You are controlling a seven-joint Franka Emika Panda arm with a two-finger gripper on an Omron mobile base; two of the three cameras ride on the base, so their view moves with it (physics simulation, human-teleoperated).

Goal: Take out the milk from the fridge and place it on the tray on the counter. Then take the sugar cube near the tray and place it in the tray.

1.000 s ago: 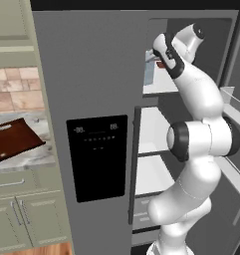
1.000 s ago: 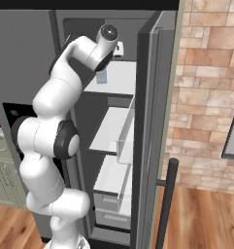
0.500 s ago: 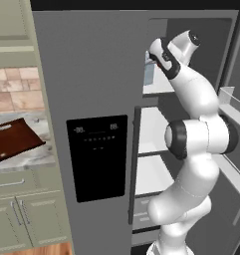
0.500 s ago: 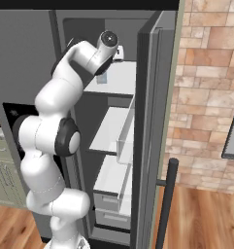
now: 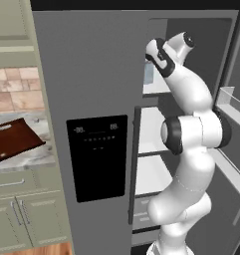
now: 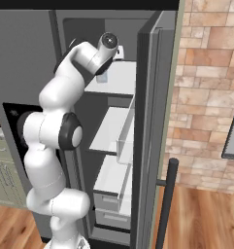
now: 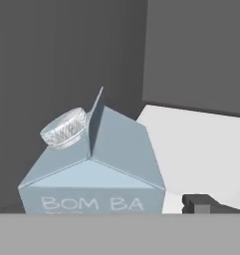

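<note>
**Arm reaches up to the milk in the fridge**

The fridge (image 5: 91,99) stands with its right door swung open, and its white shelves show inside. The white arm bends up high and goes in at the top shelf (image 6: 116,78). The pincer (image 5: 150,55) is up there, close to the milk (image 7: 94,169).

From the hand's camera, the milk is very near. It is a pale blue carton with a pointed top and a clear round cap (image 7: 64,128) on one slope. It stands up straight on the white shelf, near the dark back corner of the fridge. One dark fingertip (image 7: 198,203) peeks up at the right of the carton. I cannot tell if the pincer is open or closed.

Far to the left, the red-brown tray (image 5: 16,140) lies flat on the counter (image 5: 32,158). It is well apart from the fridge shelf.
</note>
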